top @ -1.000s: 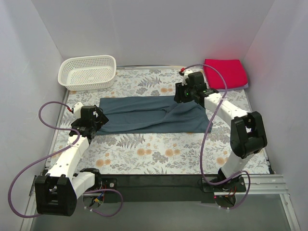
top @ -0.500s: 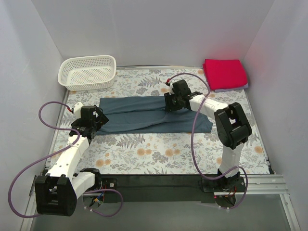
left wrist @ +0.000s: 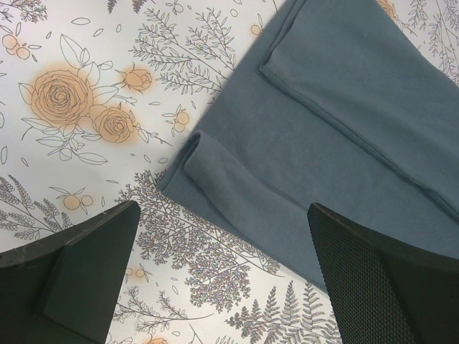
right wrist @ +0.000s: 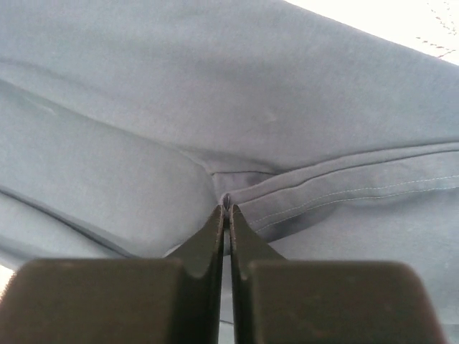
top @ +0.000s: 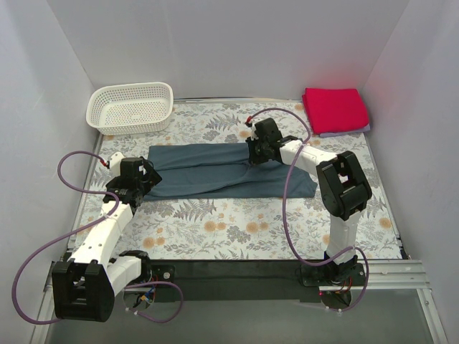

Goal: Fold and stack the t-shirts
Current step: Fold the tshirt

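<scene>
While the right gripper (right wrist: 226,208) has its jaws closed on a raised fold of the slate t-shirt (top: 208,172), spread mid-table, apparently to draw that half across, the left gripper (left wrist: 222,240) hovers jaws wide over its near-left corner; the red t-shirt (top: 335,107) lies folded far right

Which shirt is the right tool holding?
The blue-grey shirt spread mid-table: the right tool is shut on a fold of it. The red shirt lies folded in the far right corner, untouched.
</scene>
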